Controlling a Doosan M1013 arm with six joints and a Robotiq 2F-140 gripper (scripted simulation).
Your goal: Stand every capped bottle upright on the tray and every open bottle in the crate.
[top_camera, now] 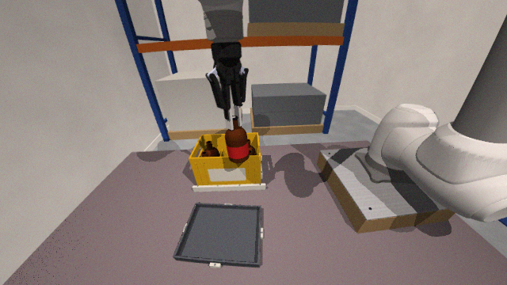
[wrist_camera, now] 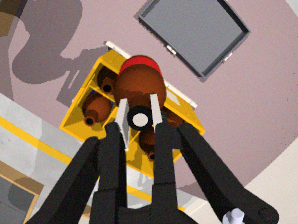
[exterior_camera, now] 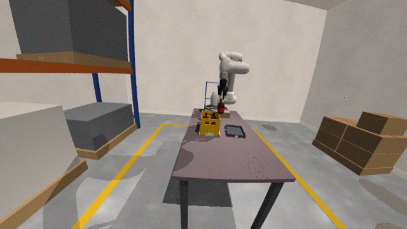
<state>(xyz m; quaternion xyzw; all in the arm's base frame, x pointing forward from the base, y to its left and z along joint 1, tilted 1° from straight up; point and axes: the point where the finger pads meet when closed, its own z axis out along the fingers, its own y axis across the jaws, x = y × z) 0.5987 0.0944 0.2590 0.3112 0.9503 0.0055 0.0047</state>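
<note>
My gripper (top_camera: 234, 112) is shut on the neck of a brown bottle with a red label (top_camera: 237, 143) and holds it upright, partly above the rim of the yellow crate (top_camera: 226, 164). In the wrist view the bottle's top shows white between my fingers, with the red label (wrist_camera: 141, 64) below. Other brown bottles (top_camera: 209, 150) stand in the crate; they also show in the wrist view (wrist_camera: 100, 96). The dark grey tray (top_camera: 221, 234) lies flat in front of the crate, with nothing on it. In the exterior view the held bottle (exterior_camera: 220, 107) hangs above the crate (exterior_camera: 210, 126), next to the tray (exterior_camera: 235, 131).
My white arm base (top_camera: 416, 158) stands on a wooden plinth (top_camera: 376, 190) at the right of the table. A blue and orange rack (top_camera: 238, 43) with grey boxes (top_camera: 287, 104) stands behind the table. Cardboard boxes (exterior_camera: 362, 140) lie on the floor far off.
</note>
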